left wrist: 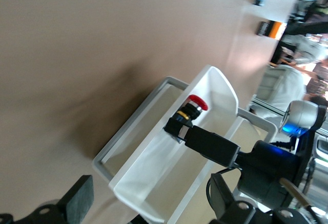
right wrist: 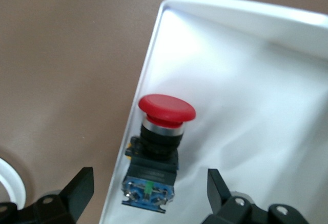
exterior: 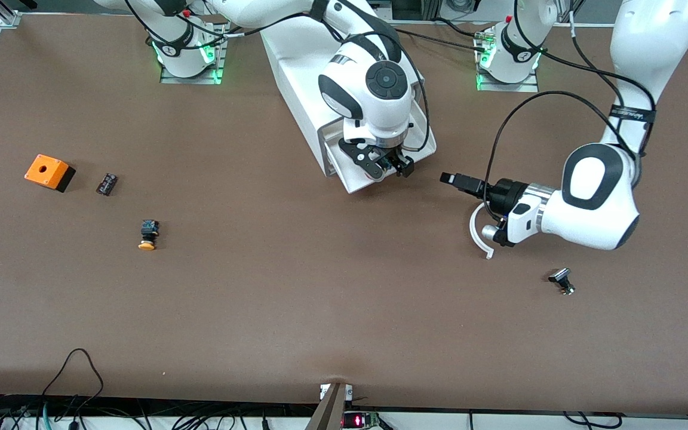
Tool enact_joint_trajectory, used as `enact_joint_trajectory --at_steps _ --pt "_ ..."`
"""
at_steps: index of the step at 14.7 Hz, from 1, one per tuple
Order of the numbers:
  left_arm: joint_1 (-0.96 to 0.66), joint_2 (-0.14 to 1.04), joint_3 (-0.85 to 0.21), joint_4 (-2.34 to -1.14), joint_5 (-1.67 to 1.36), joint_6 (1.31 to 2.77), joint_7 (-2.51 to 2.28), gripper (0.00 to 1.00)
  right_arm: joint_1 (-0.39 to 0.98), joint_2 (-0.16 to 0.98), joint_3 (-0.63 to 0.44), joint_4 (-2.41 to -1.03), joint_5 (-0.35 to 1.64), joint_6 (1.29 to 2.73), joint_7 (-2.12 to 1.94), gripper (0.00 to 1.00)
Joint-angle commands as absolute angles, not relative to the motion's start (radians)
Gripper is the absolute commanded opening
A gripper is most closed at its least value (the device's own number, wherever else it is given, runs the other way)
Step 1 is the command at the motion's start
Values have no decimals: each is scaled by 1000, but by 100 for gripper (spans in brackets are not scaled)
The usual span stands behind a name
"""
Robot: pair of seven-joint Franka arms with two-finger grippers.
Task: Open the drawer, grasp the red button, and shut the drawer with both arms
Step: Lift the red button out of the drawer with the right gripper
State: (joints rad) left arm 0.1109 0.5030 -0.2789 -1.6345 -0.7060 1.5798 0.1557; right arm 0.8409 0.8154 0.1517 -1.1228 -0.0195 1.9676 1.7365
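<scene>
Button [right wrist: 156, 149] lies on its side inside the drawer [right wrist: 246, 106], which is pulled out of the white cabinet [exterior: 296, 71]; I read it as resting against the drawer's side wall, since the body sits tight along that edge in the right wrist view. Its long axis runs from the black-and-blue body to the red cap; in that view the cap points toward 12 o'clock and the terminals toward 6 o'clock; the axis lies roughly parallel to the side wall.

Right gripper [exterior: 393, 167] hangs directly over the open drawer with its jaws spread wide and nothing between them; I judge this placement to be a straddle of the button's body ahead of a descent; one finger [right wrist: 77, 190] shows outside the drawer wall, which I flag as a possible collision if the approach goes straight down.

Left gripper [exterior: 450, 179] hovers over bare table [exterior: 320, 310] beside the cabinet, at about 3 o'clock from the drawer front in the front view; its jaws are fully apart and hold nothing; I take it to be moving clear so the drawer stays accessible, and it is drawing away from the drawer.
</scene>
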Motion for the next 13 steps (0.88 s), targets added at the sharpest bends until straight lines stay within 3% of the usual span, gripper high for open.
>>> enact_joint_trajectory --at_steps 1,6,8,9,13 --pt "104 505 -278 -1566 -641 1528 25 100 845 798 144 -1143 -38 1954 1752 84" --pt "94 505 -296 -1470 -431 1471 -99 100 833 778 143 -1140 -35 1951 1736 20" --pt "95 499 -298 -1468 -387 1453 -112 100 831 778 143 -1135 -35 1928 1736 5" --pt "95 486 -296 -1468 -368 1442 -112 100 831 776 140 -1134 -35 1921 1736 0" --pt "97 469 -296 -1466 -313 1440 -164 100 801 718 140 -1132 -23 1899 1735 0"
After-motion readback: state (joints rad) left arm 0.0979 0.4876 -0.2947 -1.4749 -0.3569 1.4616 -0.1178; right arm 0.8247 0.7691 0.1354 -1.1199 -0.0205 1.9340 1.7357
